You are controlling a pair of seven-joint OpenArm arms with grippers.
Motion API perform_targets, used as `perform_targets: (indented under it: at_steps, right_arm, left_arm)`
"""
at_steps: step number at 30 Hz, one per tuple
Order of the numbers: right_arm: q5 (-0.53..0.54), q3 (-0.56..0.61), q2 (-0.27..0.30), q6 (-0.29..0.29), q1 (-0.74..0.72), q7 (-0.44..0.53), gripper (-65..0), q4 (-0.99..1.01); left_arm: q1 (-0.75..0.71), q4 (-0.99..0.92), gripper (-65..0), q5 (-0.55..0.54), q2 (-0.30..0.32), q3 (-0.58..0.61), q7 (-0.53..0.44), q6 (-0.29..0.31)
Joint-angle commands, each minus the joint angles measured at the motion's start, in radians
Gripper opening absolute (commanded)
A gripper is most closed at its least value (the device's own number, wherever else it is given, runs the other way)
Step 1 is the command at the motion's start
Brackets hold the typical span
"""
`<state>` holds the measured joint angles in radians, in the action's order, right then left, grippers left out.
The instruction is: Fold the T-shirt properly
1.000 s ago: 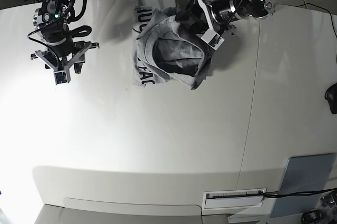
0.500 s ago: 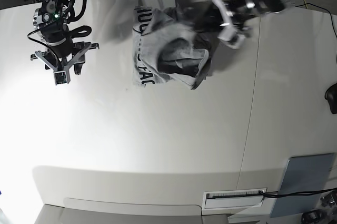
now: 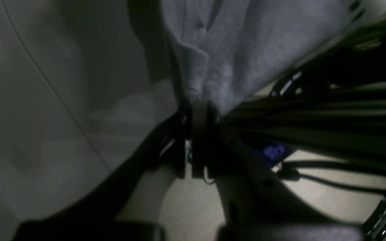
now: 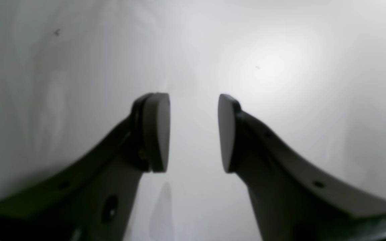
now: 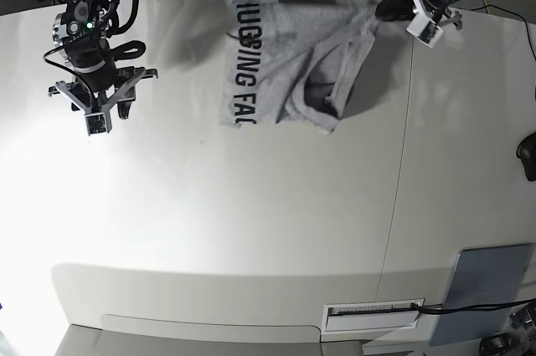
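The T-shirt (image 5: pixel 285 71), bunched a second ago, is now being drawn open at the table's far edge by the clamped left gripper (image 5: pixel 394 6) (right gripper (image 5: pixel 99 113) is idling, parted, empty), so flattening is being started.

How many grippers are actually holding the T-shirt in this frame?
1. The left gripper is shut on the T-shirt at the table's far edge; the right gripper hangs open over bare table, apart from it.
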<state>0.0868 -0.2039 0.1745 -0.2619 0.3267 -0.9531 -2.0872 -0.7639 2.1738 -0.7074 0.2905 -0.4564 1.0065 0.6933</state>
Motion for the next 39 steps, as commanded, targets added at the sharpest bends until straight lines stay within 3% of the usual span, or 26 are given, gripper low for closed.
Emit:
perform_targets:
  at_steps: [1, 4, 6, 9, 11, 16, 19, 23, 27, 32, 33, 35, 38, 39]
  right_arm:
    - [0.002, -0.006, 0.008, 0.000, -0.005, 0.022, -41.2, -0.019]
    - [0.002, -0.006, 0.008, 0.001, -0.006, 0.022, -41.2, -0.019]
    - [0.002, -0.006, 0.008, 0.001, -0.005, 0.023, -41.2, -0.019]
    - [0.002, -0.006, 0.008, 0.000, -0.005, 0.022, -41.2, -0.019]
    - [0.002, -0.006, 0.008, 0.001, -0.005, 0.021, -41.2, -0.019]
    - [0.003, -0.006, 0.008, 0.000, -0.005, 0.018, -41.2, -0.019]
    - [0.002, -0.006, 0.008, 0.000, -0.005, 0.018, -41.2, -0.019]
    - [0.002, -0.006, 0.008, 0.000, -0.005, 0.007, -41.2, -0.019]
    - [0.002, -0.006, 0.008, 0.000, -0.005, 0.000, -41.2, -0.019]
    - [0.002, -0.006, 0.008, 0.000, -0.005, -0.002, -41.2, -0.019]
    - [0.002, -0.006, 0.008, 0.000, -0.005, -0.002, -41.2, -0.019]
    - [0.002, -0.006, 0.008, 0.000, -0.005, -0.004, -41.2, -0.019]
    - [0.002, -0.006, 0.008, 0.000, -0.005, -0.005, -41.2, -0.019]
    - [0.002, -0.006, 0.008, 0.000, -0.005, -0.004, -41.2, -0.019]
  left_arm:
    - [-0.005, 0.017, -60.7, -0.005, 0.006, -0.004, -0.021, 0.005]
    - [0.003, 0.017, -38.4, 0.035, 0.007, -0.004, -0.081, 0.005]
    - [0.017, 0.017, -29.4, 0.066, 0.006, -0.004, -0.163, 0.005]
    - [0.059, 0.017, -29.0, 0.068, 0.006, -0.004, -0.294, -0.055]
    - [0.105, 0.015, -29.0, 0.048, 0.006, -0.004, -0.328, -0.119]
    - [0.250, -0.029, -29.0, -0.018, 0.006, 0.042, -0.308, -0.235]
    - [0.339, -0.089, -29.0, 0.027, 0.005, 0.132, -0.272, -0.259]
    - [0.433, -0.216, -29.0, 0.077, -0.001, 0.282, -0.270, -0.340]
    - [0.501, -0.323, -29.0, 0.084, -0.024, 0.364, -0.272, -0.346]
    - [0.569, -0.403, -29.2, 0.087, -0.049, 0.369, -0.270, -0.346]
    - [0.577, -0.415, -29.8, 0.087, -0.053, 0.369, -0.266, -0.346]
    - [0.583, -0.432, -37.1, 0.087, -0.058, 0.369, -0.252, -0.346]
    - [0.582, -0.433, -60.1, 0.087, -0.054, 0.366, -0.241, -0.346]
    - [0.584, -0.431, -65.0, 0.088, -0.049, 0.356, -0.247, -0.346]
